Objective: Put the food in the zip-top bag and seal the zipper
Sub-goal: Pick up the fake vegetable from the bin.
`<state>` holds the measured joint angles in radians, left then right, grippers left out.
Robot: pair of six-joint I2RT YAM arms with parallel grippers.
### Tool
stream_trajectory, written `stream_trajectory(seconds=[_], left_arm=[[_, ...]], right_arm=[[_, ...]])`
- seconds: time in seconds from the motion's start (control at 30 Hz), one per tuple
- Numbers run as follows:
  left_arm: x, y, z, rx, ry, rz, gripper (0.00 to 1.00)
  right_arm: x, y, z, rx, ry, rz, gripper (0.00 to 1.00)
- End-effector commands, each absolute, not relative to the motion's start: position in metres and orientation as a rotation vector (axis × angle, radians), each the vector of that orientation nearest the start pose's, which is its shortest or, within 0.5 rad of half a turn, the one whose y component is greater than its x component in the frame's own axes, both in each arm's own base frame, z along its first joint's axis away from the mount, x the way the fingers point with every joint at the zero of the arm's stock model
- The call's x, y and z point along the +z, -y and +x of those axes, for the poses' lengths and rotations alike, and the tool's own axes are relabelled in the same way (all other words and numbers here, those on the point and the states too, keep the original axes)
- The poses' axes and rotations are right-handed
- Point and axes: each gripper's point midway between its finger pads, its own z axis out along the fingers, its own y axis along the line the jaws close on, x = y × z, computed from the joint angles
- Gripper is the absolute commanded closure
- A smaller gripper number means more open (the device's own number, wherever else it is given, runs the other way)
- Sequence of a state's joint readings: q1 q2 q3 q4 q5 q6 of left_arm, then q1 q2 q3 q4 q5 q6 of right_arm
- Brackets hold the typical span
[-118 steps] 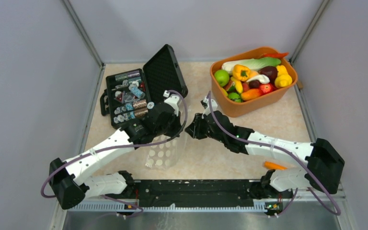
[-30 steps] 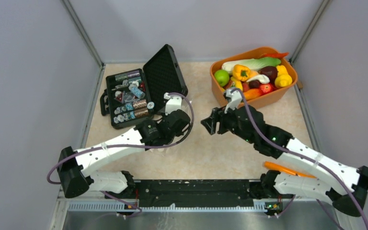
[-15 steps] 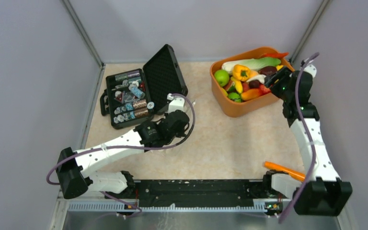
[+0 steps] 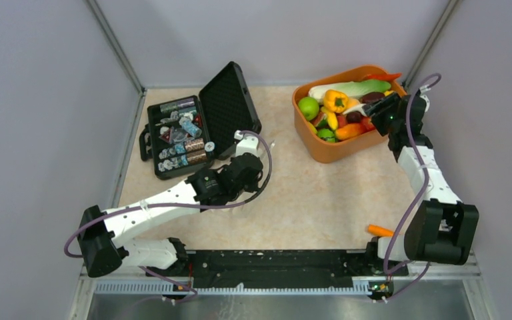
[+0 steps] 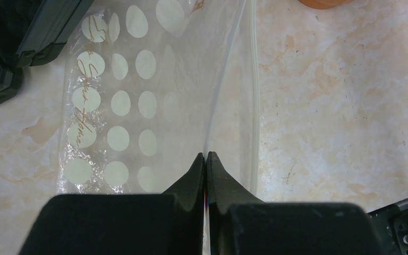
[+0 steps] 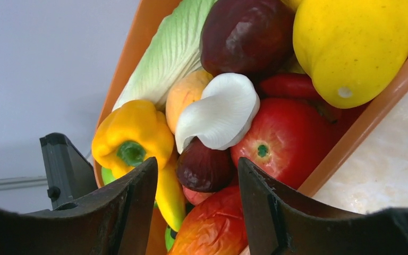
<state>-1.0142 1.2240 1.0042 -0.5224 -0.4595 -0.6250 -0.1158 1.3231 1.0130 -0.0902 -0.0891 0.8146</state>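
The food fills the orange tub at the back right: a yellow pepper, a lime and a pale cabbage. My right gripper is open at the tub's right side. In the right wrist view its fingers straddle a dark purple piece, with a red tomato, white mushroom and yellow pepper close by. My left gripper is shut on a clear edge of the zip-top bag. The zipper runs along its right side. In the top view my left gripper hides the bag.
An open black case with small wrapped bits stands at the back left, its lid upright. An orange carrot-like piece lies by the right arm's base. Grey walls close in the table on three sides.
My right arm has swung from the table's middle to the orange tub, its gripper now open over the food. My left gripper stays shut on the bag and has barely moved.
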Motion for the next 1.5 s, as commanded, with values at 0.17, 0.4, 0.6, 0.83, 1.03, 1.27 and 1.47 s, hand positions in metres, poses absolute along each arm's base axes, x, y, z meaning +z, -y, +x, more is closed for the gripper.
stream_trajectory(seconds=[0.17,0.4,0.6,0.83,1.03,1.27,1.47], left_arm=[[0.190,0.260,0.230,-0.399,-2.195,0.197,1.00],[0.190,0.260,0.230,-0.407,-2.194,0.184,1.00],[0.188,0.262,0.230,-0.408,-2.199,0.192,1.00],[0.189,0.263,0.230,-0.416,-2.201,0.193,1.00],[0.189,0.264,0.230,-0.417,-2.200,0.191,1.00],[0.187,0.263,0.231,-0.408,-2.203,0.193,1.00],[0.187,0.262,0.231,-0.402,-2.205,0.186,1.00]], right_arm=[[0.228,0.008,0.451,0.584,-1.780,0.888,0.45],[0.238,0.005,0.464,0.634,-1.713,0.852,0.55],[0.221,0.006,0.466,0.632,-1.740,0.895,0.58],[0.218,0.011,0.467,0.627,-1.690,0.923,0.65],[0.221,0.011,0.469,0.656,-1.625,0.902,0.89],[0.254,0.003,0.460,0.684,-1.557,0.770,1.00],[0.293,0.006,0.435,0.630,-1.474,0.675,1.00]])
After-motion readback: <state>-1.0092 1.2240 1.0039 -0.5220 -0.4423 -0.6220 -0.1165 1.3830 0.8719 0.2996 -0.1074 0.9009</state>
